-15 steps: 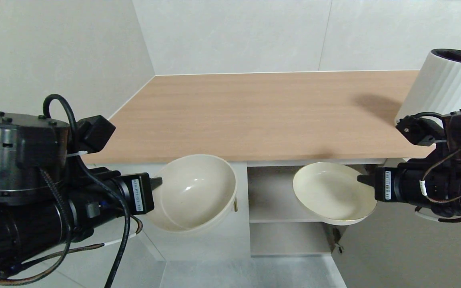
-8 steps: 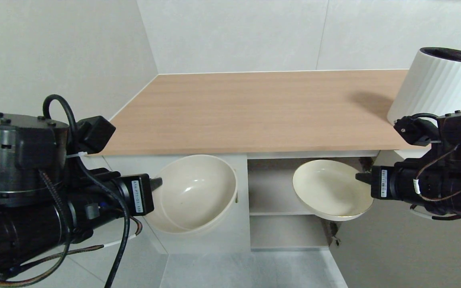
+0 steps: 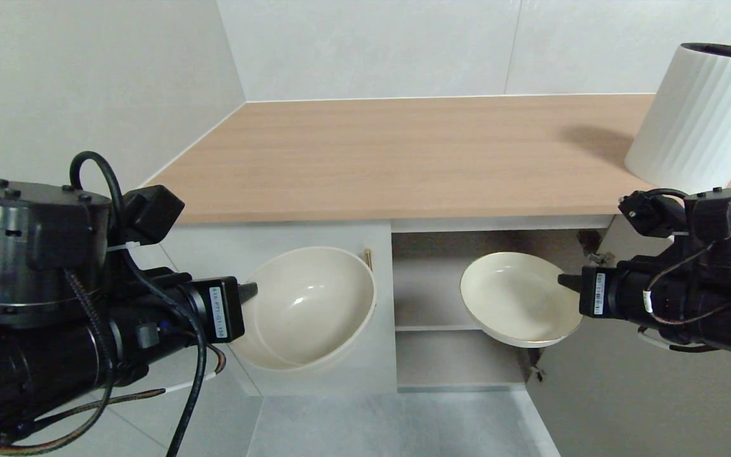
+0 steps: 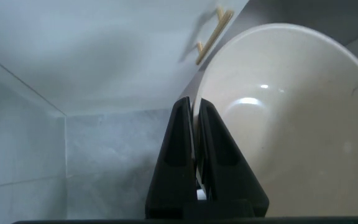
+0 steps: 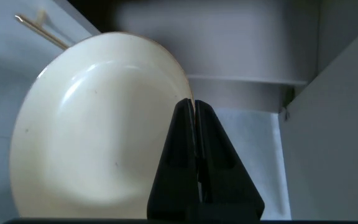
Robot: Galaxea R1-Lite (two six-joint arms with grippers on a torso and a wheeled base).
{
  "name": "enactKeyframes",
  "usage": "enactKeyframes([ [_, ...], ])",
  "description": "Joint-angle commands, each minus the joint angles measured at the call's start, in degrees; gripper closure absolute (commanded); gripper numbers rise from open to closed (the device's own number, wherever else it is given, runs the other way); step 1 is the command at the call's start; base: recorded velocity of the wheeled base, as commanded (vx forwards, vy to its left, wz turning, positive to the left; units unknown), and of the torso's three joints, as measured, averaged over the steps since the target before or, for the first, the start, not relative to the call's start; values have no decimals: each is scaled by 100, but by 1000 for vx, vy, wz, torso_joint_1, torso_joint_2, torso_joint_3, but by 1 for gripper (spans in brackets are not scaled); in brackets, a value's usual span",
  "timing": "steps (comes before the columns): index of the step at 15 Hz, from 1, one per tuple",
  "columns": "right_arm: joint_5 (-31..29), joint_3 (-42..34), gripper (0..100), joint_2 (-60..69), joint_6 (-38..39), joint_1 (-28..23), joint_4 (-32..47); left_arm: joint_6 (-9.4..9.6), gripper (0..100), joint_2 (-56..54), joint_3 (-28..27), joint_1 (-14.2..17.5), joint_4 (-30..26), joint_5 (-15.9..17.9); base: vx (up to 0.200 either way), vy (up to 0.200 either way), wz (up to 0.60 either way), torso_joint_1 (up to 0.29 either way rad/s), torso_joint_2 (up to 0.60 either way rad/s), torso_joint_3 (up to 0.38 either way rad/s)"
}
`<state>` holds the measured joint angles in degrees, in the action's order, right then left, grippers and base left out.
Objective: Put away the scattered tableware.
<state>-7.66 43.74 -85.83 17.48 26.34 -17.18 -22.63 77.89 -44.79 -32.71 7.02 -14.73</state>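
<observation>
The left gripper (image 3: 248, 291) has its fingers (image 4: 180, 130) nearly together, pinching the rim of the bowl (image 3: 305, 308), which hangs tilted below the bench (image 3: 403, 158) front edge. The right gripper (image 3: 562, 279) fingers (image 5: 182, 134) likewise pinch the plate (image 3: 518, 298) rim, also below that edge, nearer the bench's right end.

I read the bowl (image 3: 305, 308) and the plate (image 3: 518, 298) as cream, ceramic-looking ware with a smooth, glossy surface that catches small highlights. The worktop (image 3: 403, 158) shows matt wood grain, the ribbed white vessel (image 3: 695, 120) on it looks matt, and the cabinet door (image 3: 276, 235) is plain and matt. The left pincer (image 4: 194, 109) and right pincer (image 5: 193, 106) look like matt black plastic.
</observation>
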Motion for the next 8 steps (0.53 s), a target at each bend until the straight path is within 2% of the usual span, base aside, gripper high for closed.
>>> enactKeyframes([
  [1,-8,-15,100,-56,1,2,-5,4,100,16,-4,1,10,-4,0,0,0,-178,471,286],
  [8,-8,-50,100,-127,-8,2,-14,4,100,25,-4,1,10,-4,0,0,0,-162,459,292],
])
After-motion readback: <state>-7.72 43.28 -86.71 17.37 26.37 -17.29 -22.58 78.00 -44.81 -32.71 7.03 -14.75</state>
